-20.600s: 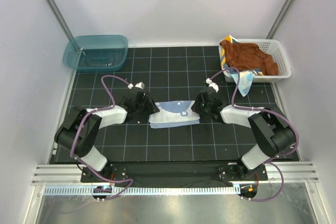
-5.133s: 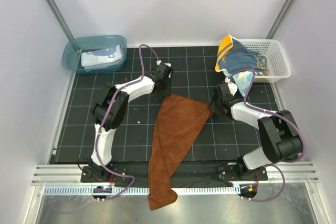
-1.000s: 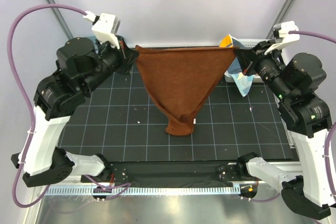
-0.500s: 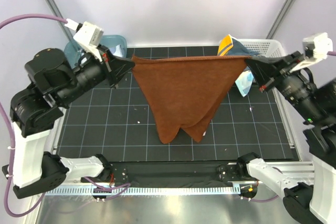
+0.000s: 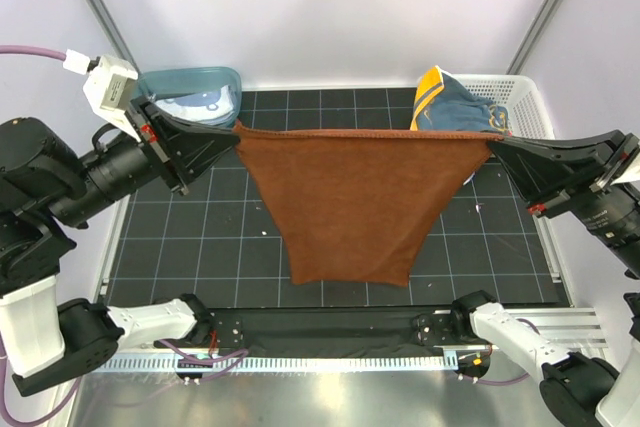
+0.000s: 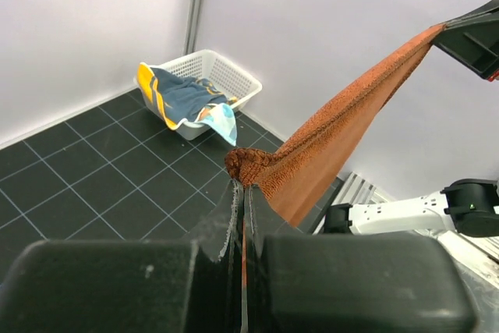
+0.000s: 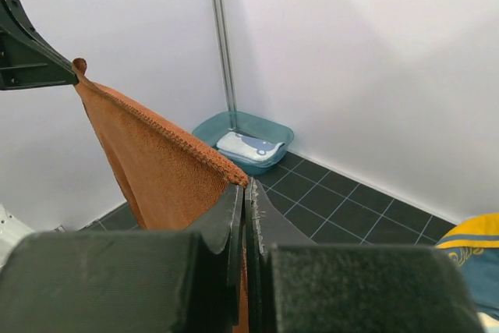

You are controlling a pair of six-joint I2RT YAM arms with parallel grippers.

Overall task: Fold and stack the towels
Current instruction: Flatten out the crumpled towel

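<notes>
The rust-brown towel (image 5: 345,207) hangs spread in the air above the middle of the black gridded worktop (image 5: 200,247), held up by its two top corners. The left tool (image 5: 232,129) is at 9 o'clock of the cloth, with its jaws pressed together on the towel's bunched left corner. The left wrist view shows the terry pinched right at the jaw tips. The right tool (image 5: 490,144) is at 3 o'clock and is likewise clamped tight on the opposite corner, and the hem runs straight into its closed jaws in the right wrist view. The top edge between the two tools is pulled taut and nearly level. Below it the cloth narrows towards 6 o'clock and ends in a short, roughly straight bottom edge. Whether that edge touches the worktop cannot be told.

At 11 o'clock of the worktop sits the teal tub (image 5: 185,74), with a folded pale blue towel (image 5: 200,102) inside it. At 1 o'clock stands the white basket (image 5: 528,112), holding a crumpled navy towel (image 5: 450,102) with a yellow-orange border. In the left wrist view a light teal towel (image 6: 222,124) drapes over the basket's rim.
</notes>
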